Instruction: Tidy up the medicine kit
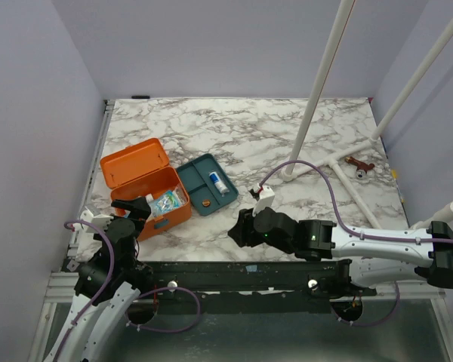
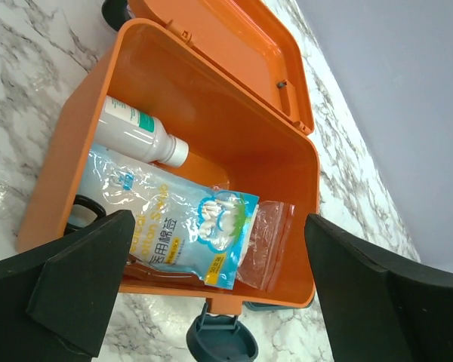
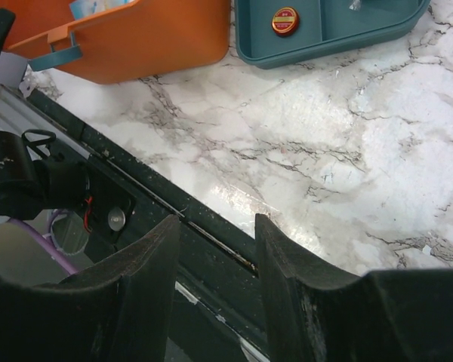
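Top view: the orange rectangular plastic medicine kit (image 1: 136, 162) stands lid-open just ahead of the left gripper (image 1: 136, 211), well apart from the right gripper (image 1: 238, 226). Left wrist: the fingers are spread wide and empty, with a white plastic bottle (image 2: 140, 132) and a clear cotton-swab bag (image 2: 181, 226) in the kit beyond them. Right wrist: the fingers are partly spread and grasp nothing, with a dark teal plastic compartment tray (image 3: 325, 34) ahead of them.

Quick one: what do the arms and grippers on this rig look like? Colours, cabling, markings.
The left arm and right arm have white links with black joint housings. Each carries a purple cable. Small green lights show on the right arm's black wrist section. The left gripper and right gripper have matte black, wedge-shaped fingers. No markings are visible.
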